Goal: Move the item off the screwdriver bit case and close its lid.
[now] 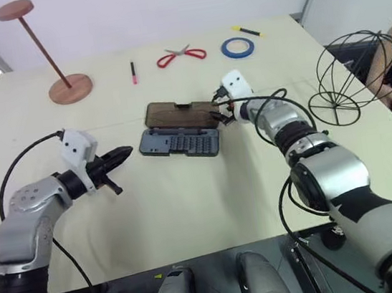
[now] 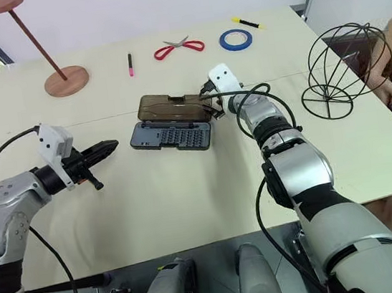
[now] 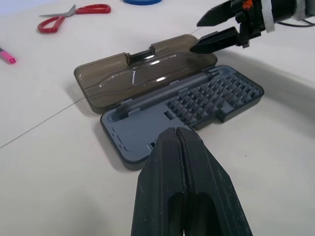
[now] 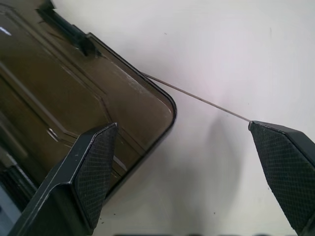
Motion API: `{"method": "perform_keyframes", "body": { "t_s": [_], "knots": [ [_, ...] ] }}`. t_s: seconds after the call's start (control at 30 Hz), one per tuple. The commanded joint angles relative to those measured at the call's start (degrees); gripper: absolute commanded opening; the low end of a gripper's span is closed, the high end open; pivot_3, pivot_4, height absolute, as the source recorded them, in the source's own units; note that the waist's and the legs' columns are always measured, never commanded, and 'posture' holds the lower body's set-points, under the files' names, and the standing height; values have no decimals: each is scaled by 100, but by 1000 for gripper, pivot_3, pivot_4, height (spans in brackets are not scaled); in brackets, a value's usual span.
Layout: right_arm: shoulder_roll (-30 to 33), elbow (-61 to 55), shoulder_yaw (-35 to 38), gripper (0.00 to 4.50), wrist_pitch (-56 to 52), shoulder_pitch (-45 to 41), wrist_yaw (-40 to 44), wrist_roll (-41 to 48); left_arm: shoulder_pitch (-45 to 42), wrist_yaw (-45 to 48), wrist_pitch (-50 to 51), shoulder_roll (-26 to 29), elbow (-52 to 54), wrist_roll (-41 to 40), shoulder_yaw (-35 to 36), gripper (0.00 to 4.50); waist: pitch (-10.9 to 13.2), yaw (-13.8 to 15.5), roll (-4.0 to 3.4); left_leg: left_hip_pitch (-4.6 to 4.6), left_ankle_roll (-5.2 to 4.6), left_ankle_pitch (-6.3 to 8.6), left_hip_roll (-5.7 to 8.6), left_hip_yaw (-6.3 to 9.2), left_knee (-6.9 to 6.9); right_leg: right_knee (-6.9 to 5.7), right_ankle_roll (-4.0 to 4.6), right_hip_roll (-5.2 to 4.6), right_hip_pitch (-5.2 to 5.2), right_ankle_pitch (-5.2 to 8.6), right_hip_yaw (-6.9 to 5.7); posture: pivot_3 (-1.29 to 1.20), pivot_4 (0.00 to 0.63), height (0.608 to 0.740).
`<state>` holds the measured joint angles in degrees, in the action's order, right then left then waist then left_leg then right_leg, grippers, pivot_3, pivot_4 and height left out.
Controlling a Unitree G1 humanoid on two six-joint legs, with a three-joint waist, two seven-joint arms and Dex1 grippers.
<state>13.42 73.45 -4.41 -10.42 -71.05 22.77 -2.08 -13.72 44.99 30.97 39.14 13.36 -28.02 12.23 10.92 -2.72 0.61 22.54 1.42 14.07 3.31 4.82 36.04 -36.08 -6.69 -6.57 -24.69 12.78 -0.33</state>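
Left eye view: the screwdriver bit case (image 1: 180, 143) lies near the middle of the table (image 1: 190, 212), its lid (image 1: 181, 114) folded flat back toward the far edge. The wire cage (image 1: 351, 75) stands by the right edge, well apart from the case. The right gripper (image 1: 222, 110) sits at the lid's right end.

Left wrist view: the left gripper (image 3: 180, 142) has its fingers pressed together, empty, pointing at the case.

Right wrist view: the right gripper's fingers (image 4: 93, 167) spread wide over the lid's corner, holding nothing.
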Motion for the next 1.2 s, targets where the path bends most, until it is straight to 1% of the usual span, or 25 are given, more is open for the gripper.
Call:
{"method": "perform_keyframes", "body": {
  "t_s": [0.03, 0.27, 0.3, 0.37, 0.5, 0.53, 0.57, 0.6, 0.93, 1.07, 1.2],
  "knots": [
    [-12, -8, 156, 4430, 69, -217, -59, -21, -76, -10, -24, 100, 175, -61, 116, 0, 0, 3, 0, 0, 0, 0, 0, 0, 0, 0, 0, 0, 0, 0, 0, 0, 150, 740],
    [-225, 9, 271, 4430, -15, -253, -120, -38, 19, -48, -41, 94, 247, -57, 143, 0, 0, -1, 0, 0, 0, 0, 0, 0, 0, 0, 0, 0, 0, 0, 1, 0, 150, 740],
    [-261, 7, 279, 4212, -16, -250, -127, -36, 38, -59, -40, 86, 269, -56, 141, 0, 0, -1, 0, 0, 0, 0, 0, 0, 0, 0, 0, 0, 0, 0, 1, 0, 150, 740],
    [-326, 11, 314, 3629, -35, -242, -139, -18, 57, -80, -36, 72, 293, -56, 130, 0, 0, -2, 0, 0, 0, 0, 0, 0, 0, 0, 0, 0, 0, 0, 1, 0, 150, 740],
    [-435, 19, 379, 1515, -70, -205, -167, -3, 71, -127, -36, 63, 308, -49, 125, 0, 0, 4, 0, -1, 0, 0, 0, 0, 1, -1, 0, 0, 0, 0, 1, 0, 150, 740],
    [-460, 20, 391, 917, -79, -190, -161, 1, 88, -139, -34, 64, 322, -53, 133, 0, 0, 4, 0, 0, 0, 0, 0, 0, 2, -1, 0, 0, 1, 0, 1, 0, 150, 740],
    [-476, 22, 401, 515, -84, -176, -156, -4, 110, -153, -32, 66, 334, -58, 142, 0, -1, 0, 0, -1, 0, 0, 0, 0, 1, -1, 0, 0, 0, 0, 2, 0, 150, 740],
    [-483, 25, 409, 20, -95, -166, -151, -12, 133, -163, -35, 67, 347, -61, 147, 0, -1, -5, 1, -3, 0, 0, 0, 0, 1, -1, 0, 0, 1, 0, 2, 0, 150, 740],
    [-460, -140, 309, 20, -332, 32, 203, -119, 133, -203, -64, 21, 307, -41, 66, 0, 0, 5, 0, -4, 0, 0, 0, -1, 0, -2, 0, 1, 1, 0, 3, 0, 150, 740],
    [-506, -502, 180, 20, -337, 271, 254, -208, 47, -178, -112, -17, 207, 6, -29, 0, -1, 6, 0, -5, 0, 0, 0, 0, 2, -3, 0, 1, 3, 0, 3, 0, 150, 740],
    [-478, -919, 151, 20, -308, 230, 333, -184, -5, -164, -152, -62, 145, 43, -95, 0, -1, 6, 0, -5, 0, 0, 0, -1, 3, -4, 0, 1, 3, 0, 3, 0, 150, 740]
  ]
}}
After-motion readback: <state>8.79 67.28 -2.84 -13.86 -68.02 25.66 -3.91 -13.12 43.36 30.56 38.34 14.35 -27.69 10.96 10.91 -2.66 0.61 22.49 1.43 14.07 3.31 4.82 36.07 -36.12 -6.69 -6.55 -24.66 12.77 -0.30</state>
